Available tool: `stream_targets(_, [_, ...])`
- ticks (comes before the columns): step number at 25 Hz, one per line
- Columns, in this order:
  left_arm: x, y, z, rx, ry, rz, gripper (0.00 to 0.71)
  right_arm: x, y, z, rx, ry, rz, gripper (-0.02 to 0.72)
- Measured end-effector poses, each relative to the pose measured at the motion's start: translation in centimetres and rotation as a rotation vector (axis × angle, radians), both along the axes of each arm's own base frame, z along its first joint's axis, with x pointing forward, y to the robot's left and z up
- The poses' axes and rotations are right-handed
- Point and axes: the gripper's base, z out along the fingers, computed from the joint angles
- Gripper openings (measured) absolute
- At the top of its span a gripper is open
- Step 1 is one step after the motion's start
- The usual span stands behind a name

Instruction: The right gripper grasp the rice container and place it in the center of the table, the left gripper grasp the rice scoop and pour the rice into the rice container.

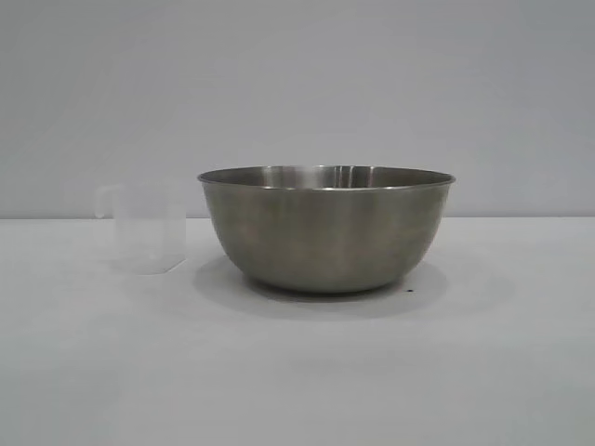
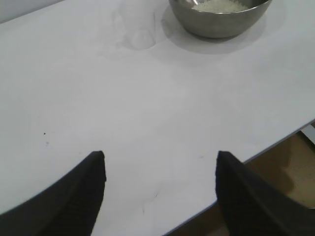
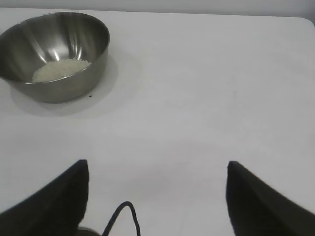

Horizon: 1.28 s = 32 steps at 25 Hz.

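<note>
The bowl (image 1: 325, 228) stands mid-table (image 1: 297, 372) with rice (image 3: 60, 70) inside, the cup (image 1: 149, 228) upright just beside it. Both end effectors, left (image 2: 160, 162) and right (image 3: 157, 169), hang well apart from the bowl, fingers spread and empty; the cup lies ahead of the left one.

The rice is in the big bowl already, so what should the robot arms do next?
Probably just keep both arms pulled back and stop. The rice already lies in the rice container, and the rice scoop stands upright on the table beside it, looking empty. The left gripper and the right gripper are both open, hold nothing and sit well away from both.
</note>
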Motion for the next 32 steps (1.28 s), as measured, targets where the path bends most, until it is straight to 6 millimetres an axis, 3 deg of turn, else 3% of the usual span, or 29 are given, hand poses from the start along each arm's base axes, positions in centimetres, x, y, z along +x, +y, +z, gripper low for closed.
stream_targets(14, [0.02, 0.0, 0.03, -0.001, -0.004, 0.004, 0.459, 0.0, 0.0, 0.0, 0.0, 0.0, 0.0, 0.533])
stream_targets(25, [-0.03, -0.3, 0.03, -0.001, -0.004, 0.326, 0.459, 0.0, 0.0, 0.0, 0.0, 0.0, 0.0, 0.533])
stream_targets(32, [-0.03, -0.32, 0.03, -0.001, -0.004, 0.351, 0.459, 0.0, 0.0, 0.0, 0.0, 0.0, 0.0, 0.533])
